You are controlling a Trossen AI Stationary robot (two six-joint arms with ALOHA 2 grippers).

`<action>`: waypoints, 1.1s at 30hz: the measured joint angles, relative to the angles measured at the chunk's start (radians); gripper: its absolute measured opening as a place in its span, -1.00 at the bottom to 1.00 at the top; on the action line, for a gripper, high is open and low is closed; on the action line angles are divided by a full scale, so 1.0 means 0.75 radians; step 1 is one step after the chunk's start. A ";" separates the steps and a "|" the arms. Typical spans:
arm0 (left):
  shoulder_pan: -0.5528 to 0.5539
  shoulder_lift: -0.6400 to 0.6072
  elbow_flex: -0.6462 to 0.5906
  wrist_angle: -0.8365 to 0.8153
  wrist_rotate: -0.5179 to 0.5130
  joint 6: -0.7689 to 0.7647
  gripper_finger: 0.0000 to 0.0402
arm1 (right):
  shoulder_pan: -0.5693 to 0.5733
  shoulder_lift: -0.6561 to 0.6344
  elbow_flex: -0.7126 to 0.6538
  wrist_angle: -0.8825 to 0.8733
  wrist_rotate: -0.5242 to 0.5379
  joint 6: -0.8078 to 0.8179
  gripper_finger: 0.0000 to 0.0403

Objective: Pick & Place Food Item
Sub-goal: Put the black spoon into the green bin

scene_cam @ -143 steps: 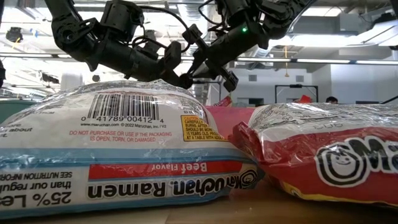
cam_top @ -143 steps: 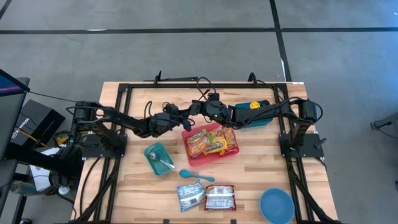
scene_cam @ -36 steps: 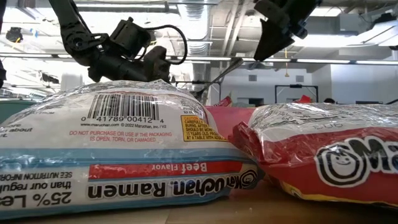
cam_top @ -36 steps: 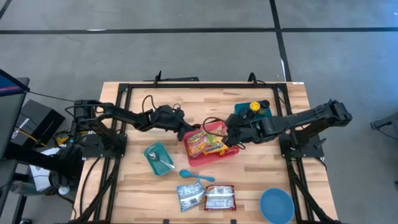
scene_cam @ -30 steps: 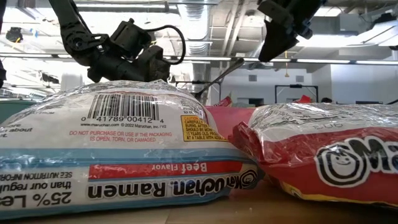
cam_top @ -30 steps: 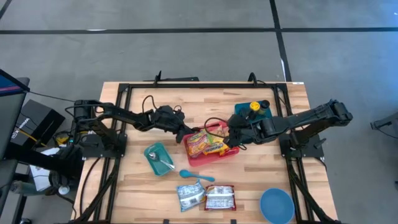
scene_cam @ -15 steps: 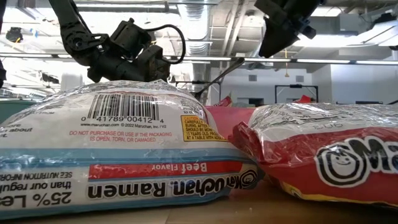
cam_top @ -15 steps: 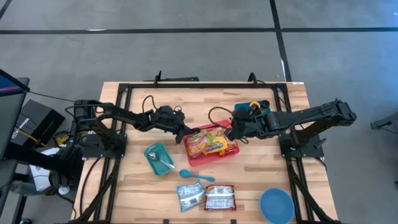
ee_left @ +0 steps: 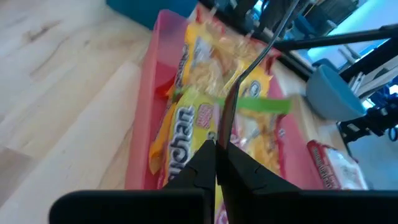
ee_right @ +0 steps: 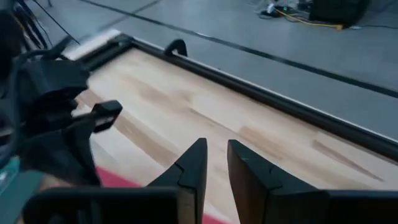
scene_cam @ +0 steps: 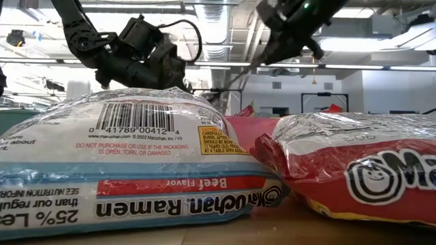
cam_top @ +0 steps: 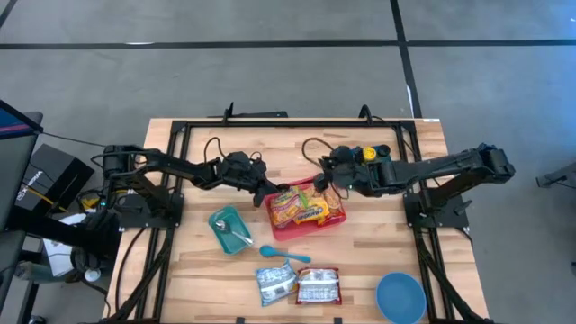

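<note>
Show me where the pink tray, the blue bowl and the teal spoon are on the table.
pink tray [cam_top: 294, 229], high view, its bare front rim.
blue bowl [cam_top: 400, 297], high view, the middle of its inside.
teal spoon [cam_top: 283, 255], high view, the middle of its handle.

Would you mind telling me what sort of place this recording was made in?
Probably a robotics lab or workshop: a wooden table framed by two arms, bare concrete floor, and exposed ceiling ducts.
</note>
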 joint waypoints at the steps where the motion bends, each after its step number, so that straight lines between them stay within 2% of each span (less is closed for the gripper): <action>1: 0.000 -0.014 0.000 0.002 0.000 0.000 -0.99 | -0.024 0.000 -0.024 0.071 -0.026 -0.032 -0.71; 7: -0.035 -0.102 0.001 -0.080 -0.044 0.034 -0.99 | -0.168 -0.006 -0.051 0.267 -0.265 -0.174 -0.71; 13: -0.062 -0.188 0.001 -0.239 -0.167 0.037 -0.99 | -0.261 -0.023 -0.051 0.249 -0.535 -0.197 -0.71; 18: -0.081 -0.231 0.000 -0.370 -0.249 0.035 -0.99 | -0.262 -0.081 -0.051 0.171 -0.664 -0.223 -0.71; 23: -0.084 -0.236 0.001 -0.378 -0.281 0.032 -0.99 | -0.207 -0.126 -0.051 0.116 -0.840 -0.218 -0.71; 30: -0.084 -0.236 0.001 -0.377 -0.230 0.037 -0.99 | -0.099 -0.066 -0.051 0.086 -0.859 -0.188 -0.71; 33: -0.092 -0.236 0.000 -0.390 -0.226 0.038 -0.98 | -0.092 -0.042 -0.051 0.074 -0.807 -0.189 -0.71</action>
